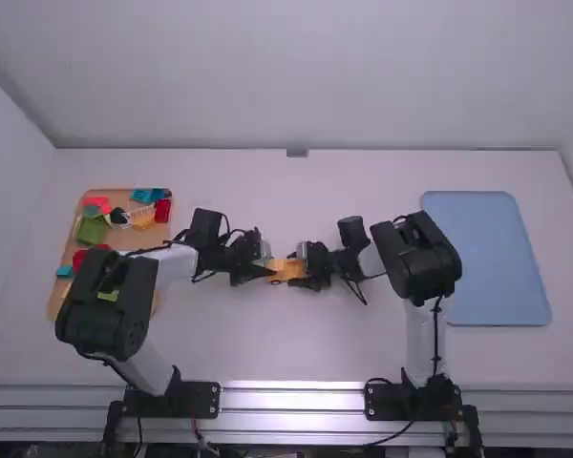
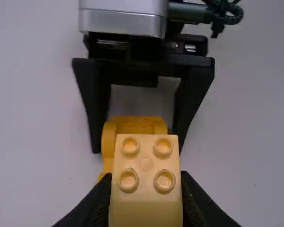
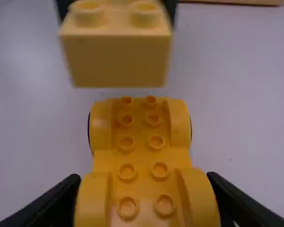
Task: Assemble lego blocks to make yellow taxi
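Though under blocks [image 1: 91, 231], tray [image 1: 124, 238] partly behind left arm [image 1: 103, 310].

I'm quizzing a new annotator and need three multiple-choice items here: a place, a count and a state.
1. Where does the blue mat lie?
A) robot's left
B) middle
C) robot's right

2. How many studs top the pale yellow brick?
A) two
B) four
C) six

3. The yellow car chassis is:
A) gripped
B) upside down
C) loose

1 C: the high view shows it right of the grippers.
2 B: the left wrist view shows two rows of two.
3 A: the right gripper's fingers flank it, studs up.
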You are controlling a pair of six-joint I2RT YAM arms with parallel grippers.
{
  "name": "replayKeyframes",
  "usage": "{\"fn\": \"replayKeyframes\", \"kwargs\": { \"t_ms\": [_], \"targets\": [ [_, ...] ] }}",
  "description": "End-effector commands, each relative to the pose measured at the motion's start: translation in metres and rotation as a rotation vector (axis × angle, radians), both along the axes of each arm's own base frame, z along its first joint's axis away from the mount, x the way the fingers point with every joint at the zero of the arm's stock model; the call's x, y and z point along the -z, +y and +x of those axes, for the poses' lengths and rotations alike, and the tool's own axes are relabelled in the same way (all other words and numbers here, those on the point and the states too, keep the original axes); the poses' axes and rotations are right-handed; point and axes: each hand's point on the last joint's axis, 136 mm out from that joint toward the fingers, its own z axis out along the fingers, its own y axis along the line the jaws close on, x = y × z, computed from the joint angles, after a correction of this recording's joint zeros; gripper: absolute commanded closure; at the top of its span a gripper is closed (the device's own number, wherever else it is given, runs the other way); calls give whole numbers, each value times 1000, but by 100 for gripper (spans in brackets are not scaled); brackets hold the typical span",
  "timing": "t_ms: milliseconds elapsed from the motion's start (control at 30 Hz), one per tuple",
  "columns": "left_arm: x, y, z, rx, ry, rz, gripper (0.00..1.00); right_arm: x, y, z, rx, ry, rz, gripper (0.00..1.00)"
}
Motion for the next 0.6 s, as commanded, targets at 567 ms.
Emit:
{"fn": "replayKeyframes", "kwargs": {
  "t_ms": [567],
  "targets": [
    [32, -2, 4, -3, 54, 4, 95, 4, 1, -10, -32, 7, 3, 43]
  ]
}}
